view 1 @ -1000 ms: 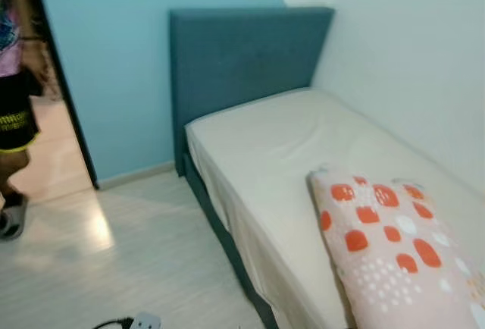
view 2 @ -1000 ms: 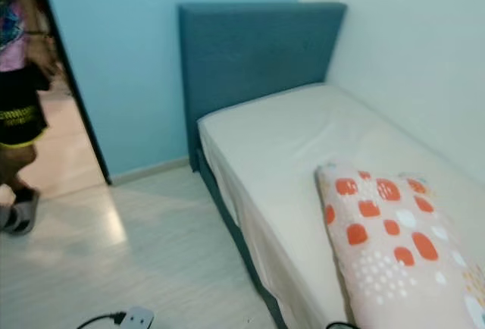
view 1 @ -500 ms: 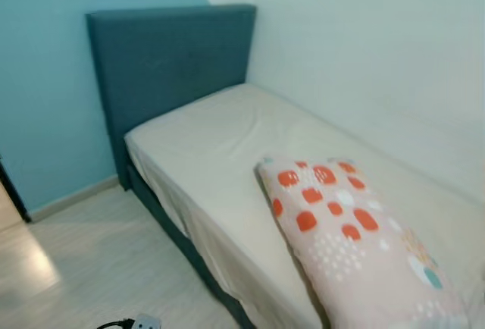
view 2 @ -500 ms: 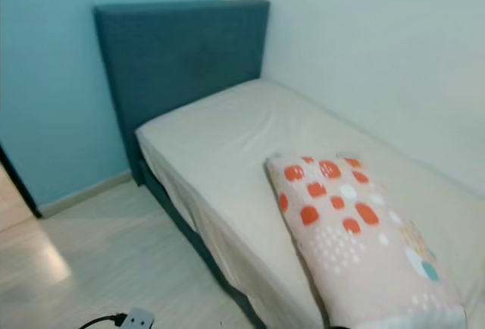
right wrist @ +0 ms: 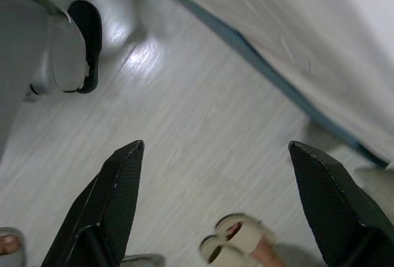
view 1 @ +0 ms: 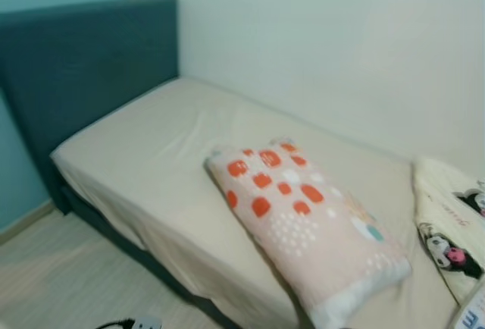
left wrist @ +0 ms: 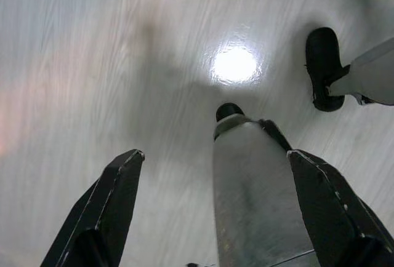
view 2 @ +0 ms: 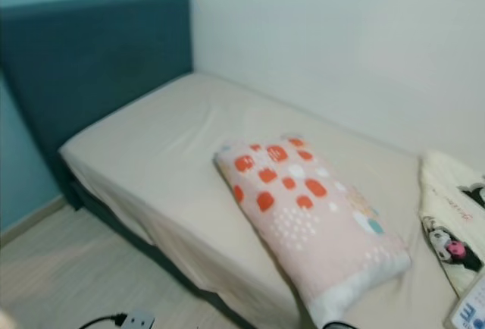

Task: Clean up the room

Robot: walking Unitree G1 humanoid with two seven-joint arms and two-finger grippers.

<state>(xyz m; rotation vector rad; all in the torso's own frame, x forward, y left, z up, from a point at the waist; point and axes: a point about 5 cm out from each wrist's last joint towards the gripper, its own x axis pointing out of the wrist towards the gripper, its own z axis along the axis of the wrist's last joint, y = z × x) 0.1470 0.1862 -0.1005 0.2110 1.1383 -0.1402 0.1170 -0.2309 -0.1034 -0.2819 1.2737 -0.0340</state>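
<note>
A pink pillow (view 1: 303,223) with orange and white shapes lies slanted on the cream sheet of a single bed (view 1: 144,155) with a blue headboard (view 1: 83,64). At the bed's right end lies a cream cloth (view 1: 451,230) printed with a black-and-white cartoon figure. Both arms hang low over the pale floor. In the left wrist view the left gripper (left wrist: 214,153) is open with nothing in it. In the right wrist view the right gripper (right wrist: 215,146) is open too, close to the bed's blue base (right wrist: 271,70).
A white power strip (view 2: 136,319) with a black cord is fixed to my own body. A white and blue item (view 2: 471,310) pokes in at the bed's lower right. A person's sandalled foot (right wrist: 237,236) stands close to the right gripper. My own feet (left wrist: 323,64) are on the floor.
The camera has swung to the right: the doorway and the person there have left the picture, and the cartoon cloth has come into view. The pillow itself has not moved.
</note>
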